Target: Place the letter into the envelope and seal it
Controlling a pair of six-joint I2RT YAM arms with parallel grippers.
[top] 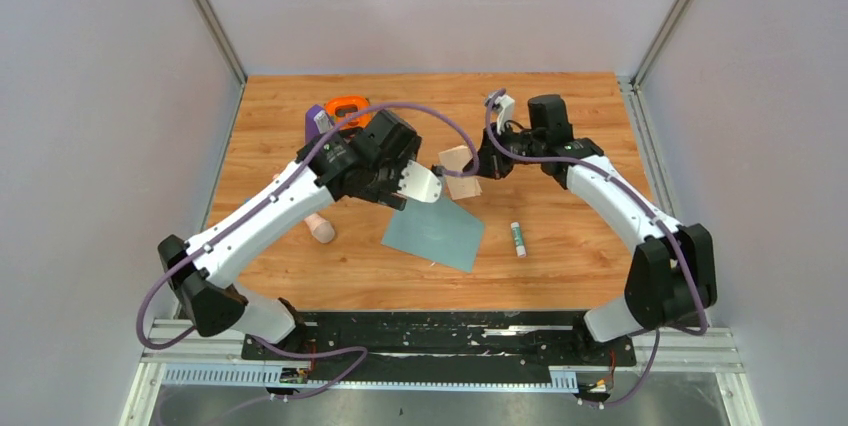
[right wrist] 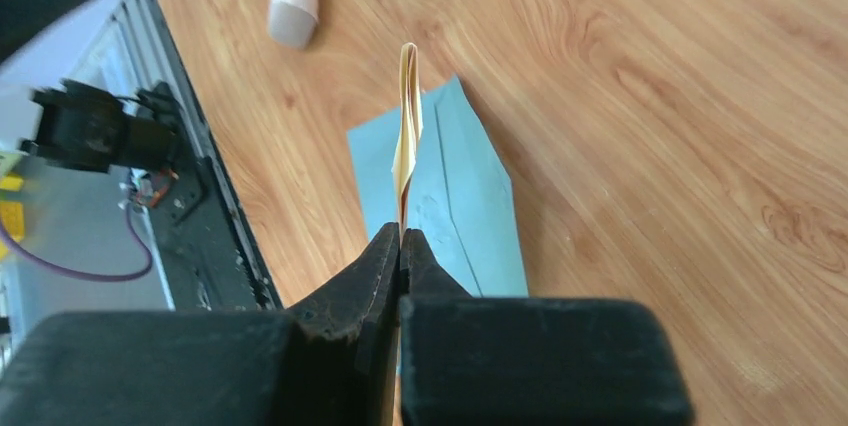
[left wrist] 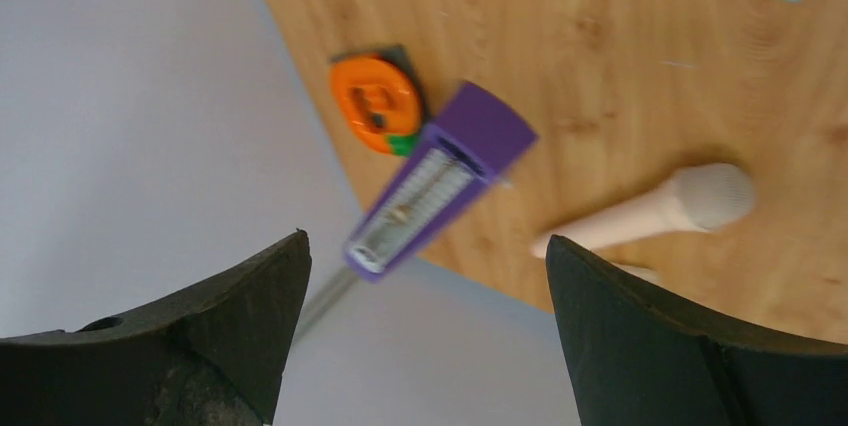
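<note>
Right gripper (right wrist: pixel 400 246) is pinching shut on the letter (right wrist: pixel 407 116), holding it edge-up at mid-frame in its wrist view. Directly below it, the envelope (right wrist: pixel 470 196) is lying flat, long axis running toward upper centre, in line with the sheet. Left gripper (left wrist: pixel 425 246) is hanging wide apart, empty, just left of the letter in the top view.
</note>
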